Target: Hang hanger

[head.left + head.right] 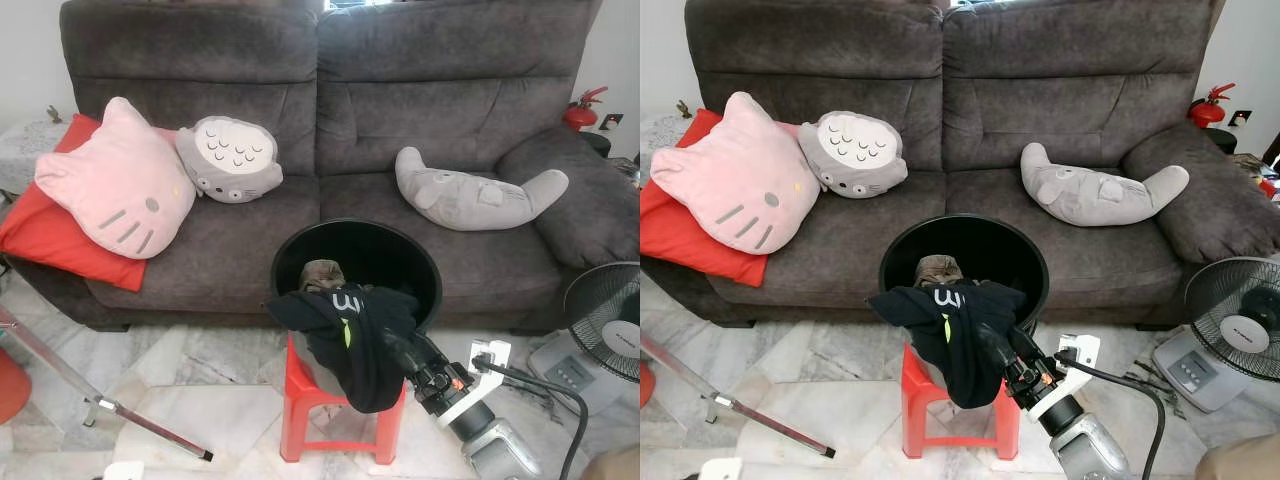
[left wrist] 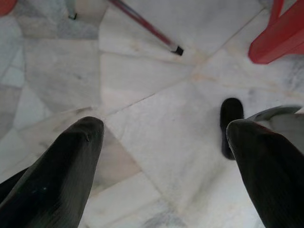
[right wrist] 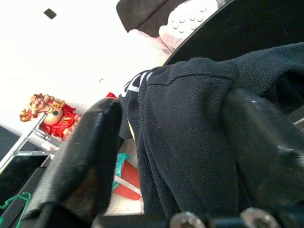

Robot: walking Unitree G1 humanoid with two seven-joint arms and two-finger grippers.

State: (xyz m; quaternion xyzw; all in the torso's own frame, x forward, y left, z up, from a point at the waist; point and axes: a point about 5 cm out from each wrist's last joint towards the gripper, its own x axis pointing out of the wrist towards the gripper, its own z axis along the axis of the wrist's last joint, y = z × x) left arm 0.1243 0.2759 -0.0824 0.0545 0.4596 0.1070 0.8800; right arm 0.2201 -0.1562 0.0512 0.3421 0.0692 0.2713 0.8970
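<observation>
Black garment point(image 1: 350, 335): a dark shirt with white lettering and a yellow-green mark, draped over the near rim of the basket and hanging down in front of the stool.
Basket: a round black laundry basket point(image 1: 425, 265), tilted so its mouth faces the camera, with a brownish cloth point(image 1: 320, 275) inside.
Stool: a red plastic stool point(image 1: 300, 400) under the basket, standing on the pale marble floor point(image 1: 200, 380).
Right arm pose: the silver forearm rises from the lower right and reaches up and inward, with a black cable looping beside it; the right gripper point(image 1: 395, 350) is pushed into the hanging fold of the garment.
Right fingers: in the right wrist view the two black fingers point(image 3: 80, 161) stand apart with the dark fabric bunched between them, not pressed tight on it.
Left arm pose: hangs low, pointing down at the floor; the left gripper point(image 2: 164, 156) has its fingers spread wide over bare marble.
Left wrist view adds: a corner of the red stool, the foot of a metal rod, and a small black oblong thing on the floor.
Head views add: a grey sofa point(image 1: 450, 80) with a pink cat cushion point(image 1: 115, 180), a grey owl-like cushion point(image 1: 230, 160), a grey seal-shaped plush point(image 1: 470, 190) and a red cushion; a standing fan point(image 1: 605, 320) at right.
Hanger: cannot be made out in any view.
</observation>
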